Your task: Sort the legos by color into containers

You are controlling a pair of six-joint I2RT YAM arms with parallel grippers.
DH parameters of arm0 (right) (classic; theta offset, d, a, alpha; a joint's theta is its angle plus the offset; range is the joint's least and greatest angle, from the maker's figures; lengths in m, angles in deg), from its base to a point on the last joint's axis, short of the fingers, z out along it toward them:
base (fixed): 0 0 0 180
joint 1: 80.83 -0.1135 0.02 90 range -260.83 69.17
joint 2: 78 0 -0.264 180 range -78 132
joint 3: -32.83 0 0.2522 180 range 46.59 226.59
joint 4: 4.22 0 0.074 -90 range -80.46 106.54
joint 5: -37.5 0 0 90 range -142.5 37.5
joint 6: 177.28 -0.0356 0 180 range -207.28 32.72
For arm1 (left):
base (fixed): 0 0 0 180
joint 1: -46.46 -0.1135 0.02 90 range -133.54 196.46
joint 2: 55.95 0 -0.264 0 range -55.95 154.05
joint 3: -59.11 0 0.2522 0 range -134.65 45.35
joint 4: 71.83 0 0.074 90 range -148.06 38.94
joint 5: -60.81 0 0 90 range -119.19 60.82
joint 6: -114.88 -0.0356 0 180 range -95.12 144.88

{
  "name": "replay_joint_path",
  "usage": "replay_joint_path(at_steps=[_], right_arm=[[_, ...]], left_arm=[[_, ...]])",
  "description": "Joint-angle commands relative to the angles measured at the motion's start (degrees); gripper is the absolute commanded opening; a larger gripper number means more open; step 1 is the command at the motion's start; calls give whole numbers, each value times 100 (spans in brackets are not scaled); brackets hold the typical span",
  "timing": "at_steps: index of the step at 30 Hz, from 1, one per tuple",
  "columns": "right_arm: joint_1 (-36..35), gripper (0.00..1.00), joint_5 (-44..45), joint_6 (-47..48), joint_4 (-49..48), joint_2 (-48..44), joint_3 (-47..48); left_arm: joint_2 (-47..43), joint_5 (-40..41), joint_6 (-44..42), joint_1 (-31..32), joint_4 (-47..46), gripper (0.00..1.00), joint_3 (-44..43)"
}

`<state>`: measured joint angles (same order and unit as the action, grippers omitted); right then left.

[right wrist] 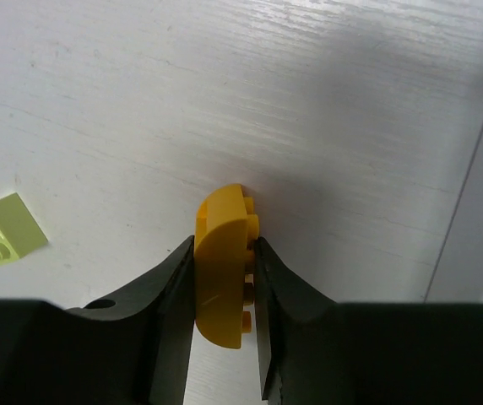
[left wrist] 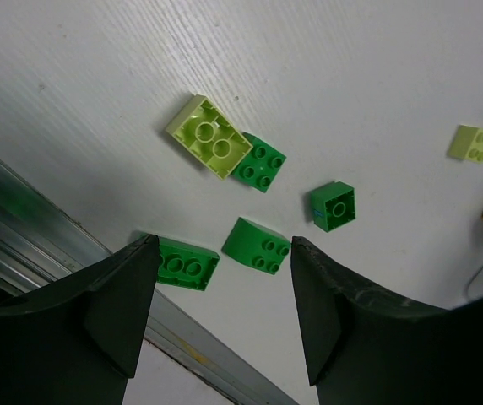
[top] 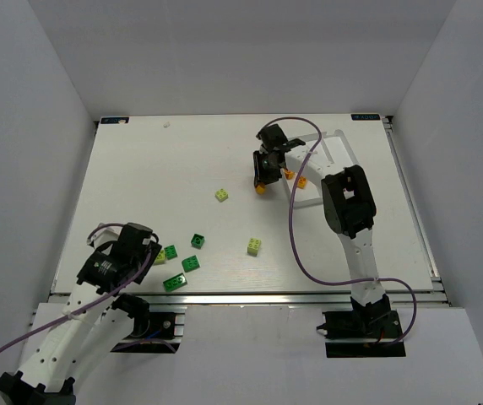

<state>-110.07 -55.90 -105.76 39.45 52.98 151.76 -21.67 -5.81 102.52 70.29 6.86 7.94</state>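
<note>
My right gripper [top: 262,184] is shut on an orange lego [top: 261,190] just left of the white tray [top: 339,148]; the wrist view shows the brick [right wrist: 221,278] pinched edge-on between the fingers [right wrist: 174,287], low over the table. Two more orange legos [top: 295,178] lie at the tray's left part. My left gripper [top: 154,251] is open and empty above several dark green legos [left wrist: 258,246] and an upturned yellow-green lego [left wrist: 209,137] near the front left. Other yellow-green legos [top: 222,195] [top: 254,246] lie mid-table.
The metal front rail [left wrist: 47,228] runs just under my left gripper [left wrist: 222,253]. The tray's edge [right wrist: 478,211] lies right of my right gripper [right wrist: 223,246], and a yellow-green lego [right wrist: 1,232] lies to its left. White walls enclose the table.
</note>
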Motion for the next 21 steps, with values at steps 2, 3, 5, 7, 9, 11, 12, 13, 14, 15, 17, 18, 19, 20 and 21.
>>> replay_joint_path(at_steps=[2, 3, 5, 7, 9, 11, 12, 13, 14, 15, 17, 18, 19, 20, 21], right_arm=[[102, 8, -143, 853, -134, -405, 13], [119, 4, -117, 959, -161, -650, -5], [233, 3, 5, 1381, -310, -923, -48], [330, 2, 163, 1592, -407, -1302, -197], [488, 3, 313, 1821, -504, -1565, -312], [708, 3, 583, 2013, -504, -1628, -470], [761, 4, 629, 2050, -504, -1637, -531], [874, 4, 691, 2094, -504, -1611, -567], [910, 4, 831, 2138, -521, -1576, -619], [1059, 6, 876, 2242, -626, -1497, -655], [1156, 8, 859, 2348, -662, -1356, -586], [1252, 11, 850, 2506, -662, -1190, -541], [1280, 14, 858, 2577, -697, -1102, -480], [1315, 19, 832, 2647, -697, -1014, -297], [1341, 29, 806, 2726, -662, -821, -182]], left_arm=[[-53, 36, 348, 7, -93, 73, 277], [-27, 9, 391, 7, -120, 73, 321], [26, 9, 435, 7, -243, 73, 453], [149, 9, 471, 7, -314, 75, 515], [341, 35, 479, 7, -437, 76, 577], [491, 53, 488, 7, -542, 80, 612], [570, 97, 497, 7, -569, 81, 612], [736, 132, 506, 7, -595, 83, 603], [816, 150, 515, 7, -630, 85, 594], [886, 228, 541, 7, -639, 86, 542], [1089, 307, 576, 7, -648, 88, 472], [1142, 343, 602, 7, -648, 89, 445], [1194, 413, 620, 7, -648, 90, 393], [1290, 439, 637, 7, -665, 92, 375], [1344, 457, 638, 7, -700, 93, 375]])
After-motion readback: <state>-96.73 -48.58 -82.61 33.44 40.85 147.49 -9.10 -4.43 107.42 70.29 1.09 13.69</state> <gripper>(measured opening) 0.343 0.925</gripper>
